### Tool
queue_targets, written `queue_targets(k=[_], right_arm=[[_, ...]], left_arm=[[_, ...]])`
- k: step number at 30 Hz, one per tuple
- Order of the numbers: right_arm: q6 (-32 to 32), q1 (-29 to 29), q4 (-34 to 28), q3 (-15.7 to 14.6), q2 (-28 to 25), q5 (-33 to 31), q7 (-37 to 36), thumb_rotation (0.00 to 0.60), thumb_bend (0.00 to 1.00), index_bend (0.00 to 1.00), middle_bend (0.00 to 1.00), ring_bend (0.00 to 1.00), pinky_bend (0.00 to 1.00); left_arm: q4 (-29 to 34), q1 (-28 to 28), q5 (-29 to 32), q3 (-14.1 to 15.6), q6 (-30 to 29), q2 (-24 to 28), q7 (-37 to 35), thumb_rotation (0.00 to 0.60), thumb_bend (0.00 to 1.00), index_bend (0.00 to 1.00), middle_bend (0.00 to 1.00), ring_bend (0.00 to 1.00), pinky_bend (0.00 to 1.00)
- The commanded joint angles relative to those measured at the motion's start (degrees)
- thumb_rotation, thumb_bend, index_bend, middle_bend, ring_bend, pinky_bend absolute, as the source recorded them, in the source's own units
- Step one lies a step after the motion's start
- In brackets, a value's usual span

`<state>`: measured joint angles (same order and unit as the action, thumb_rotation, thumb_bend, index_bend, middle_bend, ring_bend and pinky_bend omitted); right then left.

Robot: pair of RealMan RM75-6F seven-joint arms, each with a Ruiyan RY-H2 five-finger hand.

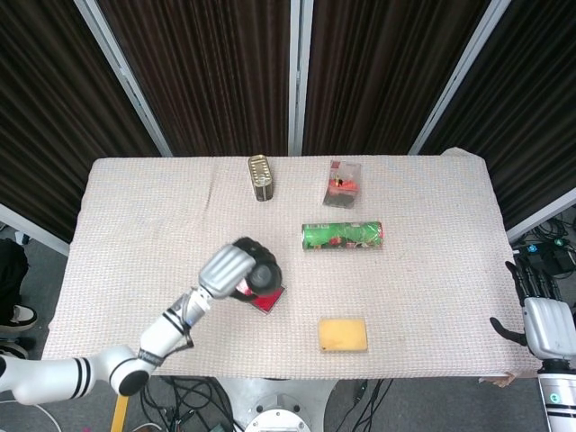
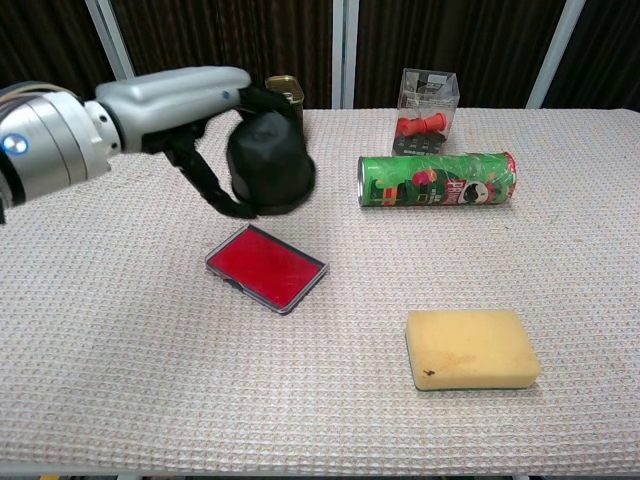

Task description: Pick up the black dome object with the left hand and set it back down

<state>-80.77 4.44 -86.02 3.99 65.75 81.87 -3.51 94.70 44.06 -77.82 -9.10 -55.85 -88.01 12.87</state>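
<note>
Centrally, left of frame, the left hand [image 2: 215, 140] grips the black dome object [image 2: 268, 165] aloft above the red case [image 2: 266, 267]. We should lower it level onto bare cloth [image 2: 120, 330], releasing only at contact. The right hand [image 1: 538, 310] hangs empty, fingers apart, lower right.
</note>
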Motion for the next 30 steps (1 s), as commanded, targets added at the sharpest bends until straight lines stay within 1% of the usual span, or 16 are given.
queue_targets(k=[1, 4, 5, 7, 8, 10, 12, 14, 16, 19, 20, 23, 25, 27, 28, 30], right_arm=[[0.24, -0.01, 0.41, 0.05, -0.02, -0.23, -0.4, 0.6, 0.1, 0.0, 0.0, 0.0, 0.0], [0.74, 0.18, 0.76, 0.08, 0.17, -0.45, -0.53, 0.6, 0.1, 0.0, 0.0, 0.0, 0.0], [0.85, 0.25, 0.8, 0.06, 0.26, -0.41, -0.44, 0.6, 0.1, 0.0, 0.0, 0.0, 0.0], [0.93, 0.3, 0.79, 0.01, 0.35, -0.37, -0.23, 0.6, 0.1, 0.0, 0.0, 0.0, 0.0], [0.93, 0.29, 0.73, -0.01, 0.36, -0.37, -0.12, 0.6, 0.1, 0.0, 0.0, 0.0, 0.0], [0.77, 0.24, 0.59, 0.04, 0.31, -0.39, 0.02, 0.6, 0.1, 0.0, 0.0, 0.0, 0.0], [0.63, 0.2, 0.46, 0.14, 0.21, -0.48, 0.06, 0.6, 0.1, 0.0, 0.0, 0.0, 0.0], [0.66, 0.19, 0.42, 0.24, 0.15, -0.68, 0.14, 0.6, 0.1, 0.0, 0.0, 0.0, 0.0], [0.97, 0.28, 0.49, 0.18, 0.28, -0.78, 0.31, 0.6, 0.1, 0.0, 0.0, 0.0, 0.0], [1.41, 0.43, 0.64, -0.11, 0.62, -0.6, 0.59, 0.6, 0.1, 0.0, 0.0, 0.0, 0.0], [1.54, 0.49, 0.64, -0.21, 0.73, -0.51, 0.74, 0.6, 0.1, 0.0, 0.0, 0.0, 0.0], [1.39, 0.52, 0.52, -0.25, 0.81, -0.25, 0.92, 0.6, 0.1, 0.0, 0.0, 0.0, 0.0], [1.12, 0.43, 0.4, -0.22, 0.71, -0.19, 0.9, 0.6, 0.1, 0.0, 0.0, 0.0, 0.0], [0.81, 0.27, 0.37, -0.13, 0.56, -0.24, 0.71, 0.6, 0.1, 0.0, 0.0, 0.0, 0.0], [0.73, 0.22, 0.4, -0.08, 0.5, -0.3, 0.6, 0.6, 0.1, 0.0, 0.0, 0.0, 0.0], [0.66, 0.18, 0.5, 0.02, 0.4, -0.4, 0.29, 0.6, 0.1, 0.0, 0.0, 0.0, 0.0]], left_arm=[[2.36, 0.29, 1.04, 0.44, 0.13, 1.53, 0.99, 0.6, 0.3, 0.49, 0.56, 0.26, 0.21], [-5.47, 1.84, 6.76, -3.1, 1.9, 1.53, 1.74, 0.6, 0.3, 0.49, 0.56, 0.26, 0.21], [-9.63, 2.71, 8.7, -4.47, 2.5, 1.21, 2.36, 0.6, 0.3, 0.49, 0.56, 0.26, 0.21], [-17.03, 3.99, 11.61, -6.32, 3.06, 0.0, 3.49, 0.6, 0.3, 0.49, 0.56, 0.26, 0.21], [-21.97, 4.63, 14.18, -7.43, 3.32, -1.16, 4.59, 0.6, 0.3, 0.49, 0.56, 0.26, 0.21], [-29.3, 5.5, 18.28, -8.76, 3.3, -3.24, 7.42, 0.6, 0.3, 0.49, 0.56, 0.26, 0.21], [-32.13, 5.61, 20.51, -9.3, 3.8, -4.12, 7.85, 0.6, 0.3, 0.49, 0.56, 0.26, 0.21], [-31.15, 5.04, 20.87, -8.88, 5.52, -3.37, 5.85, 0.6, 0.3, 0.49, 0.56, 0.26, 0.21], [-27.7, 4.2, 19.07, -7.54, 5.83, -2.0, 4.34, 0.6, 0.3, 0.49, 0.56, 0.26, 0.21], [-18.4, 2.65, 15.64, -5.41, 5.54, 0.17, 1.71, 0.6, 0.3, 0.49, 0.56, 0.26, 0.21], [-13.6, 2.04, 13.17, -3.89, 5.17, 1.25, 1.26, 0.6, 0.3, 0.49, 0.56, 0.26, 0.21], [-2.58, 1.05, 7.55, -0.58, 4.98, 3.26, -0.4, 0.6, 0.3, 0.49, 0.56, 0.26, 0.21], [1.52, 0.92, 5.37, 0.54, 4.97, 4.01, -0.89, 0.6, 0.29, 0.49, 0.56, 0.26, 0.21], [3.73, 1.06, 4.76, 0.99, 5.41, 4.74, -1.22, 0.6, 0.29, 0.49, 0.56, 0.26, 0.21], [3.35, 1.17, 4.79, 0.94, 5.23, 4.87, -0.62, 0.6, 0.29, 0.49, 0.56, 0.26, 0.21], [-0.13, 1.16, 6.42, 0.22, 3.88, 4.14, 1.44, 0.6, 0.29, 0.49, 0.56, 0.26, 0.21]])
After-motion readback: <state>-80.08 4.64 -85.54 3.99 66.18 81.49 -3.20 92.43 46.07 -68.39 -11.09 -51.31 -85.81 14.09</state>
